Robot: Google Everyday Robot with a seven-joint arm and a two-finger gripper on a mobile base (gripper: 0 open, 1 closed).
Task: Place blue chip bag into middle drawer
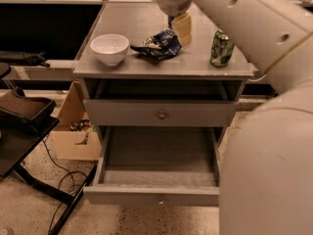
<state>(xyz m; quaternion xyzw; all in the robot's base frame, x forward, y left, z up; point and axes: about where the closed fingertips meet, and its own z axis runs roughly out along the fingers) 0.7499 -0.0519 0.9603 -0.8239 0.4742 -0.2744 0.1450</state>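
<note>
Gripper (179, 27) hangs above the right end of the chip bag (159, 45), which sits on the cabinet top (132, 18) between the bowl (110, 48) and the green can (221, 48). Can't tell if its fingers are apart or together. Drawer (151, 195) below is pulled out. My worry: crumpled foil is slippery, so a shallow pinch could drop it short, or a sloppy swing clips the can.

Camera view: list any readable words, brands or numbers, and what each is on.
No text can be read.
blue chip bag: white and silvery print, too blurred to read.
green can: markings too blurred to read.
The hand, above the bag's right end, shows no lettering.
</note>
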